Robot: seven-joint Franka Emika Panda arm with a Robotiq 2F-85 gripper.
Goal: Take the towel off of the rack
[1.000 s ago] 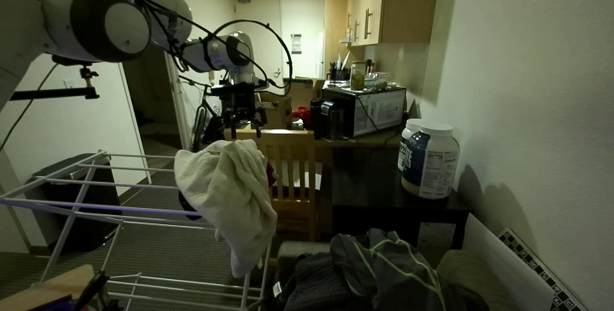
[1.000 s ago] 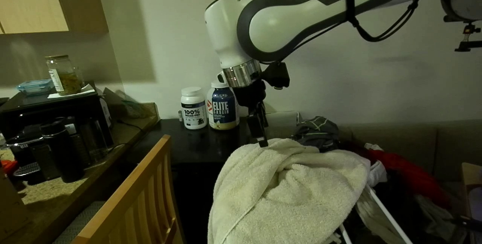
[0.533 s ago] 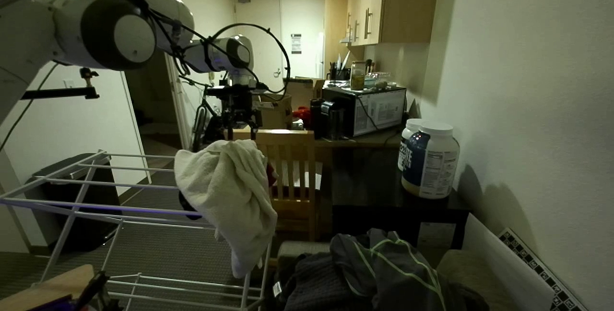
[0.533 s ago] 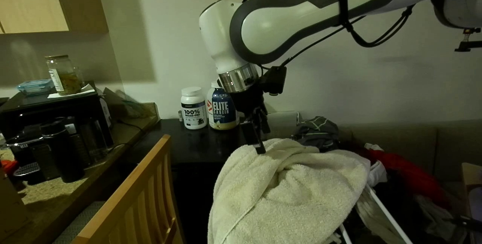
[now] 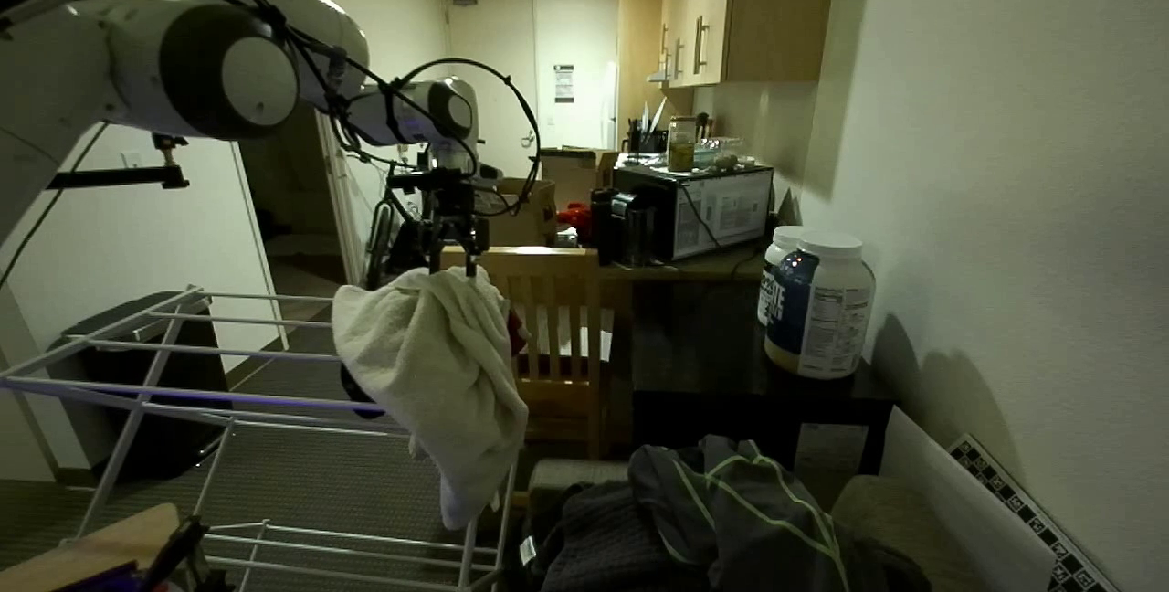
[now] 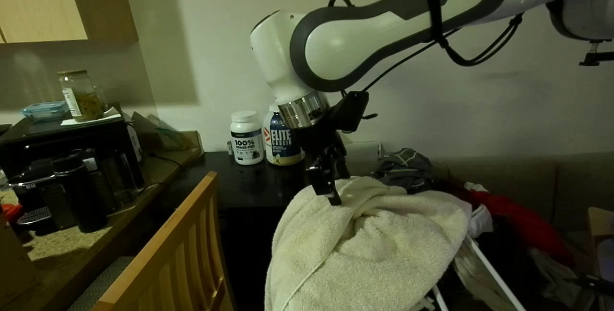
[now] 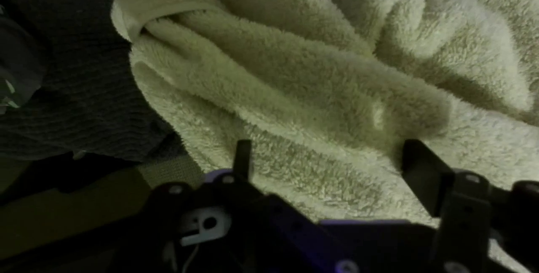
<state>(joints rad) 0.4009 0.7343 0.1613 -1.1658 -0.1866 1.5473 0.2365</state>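
A cream towel [image 5: 429, 373] hangs bunched over the end of the white wire drying rack [image 5: 265, 398]. In an exterior view the towel [image 6: 369, 253] covers most of the rack, with two rack bars [image 6: 494, 271] showing. My gripper [image 5: 453, 272] points down at the towel's top. In an exterior view the gripper's fingers [image 6: 340, 190] overlap the towel's upper edge. In the wrist view the open fingers [image 7: 327, 146] are wide apart, with folds of the towel [image 7: 294, 79] below and between them. Whether the fingertips touch the cloth I cannot tell.
A wooden chair [image 5: 548, 256] stands close behind the towel; it also shows in an exterior view [image 6: 160, 235]. Protein tubs [image 5: 826, 309] stand on a black table by the wall. Dark clothes [image 5: 712, 519] lie on the couch beside the rack. A microwave [image 5: 726, 213] sits on the counter.
My gripper has come down to the towel's top, shifting slightly left in one exterior view, and its wrist has turned somewhat. The towel and rack have not visibly moved.
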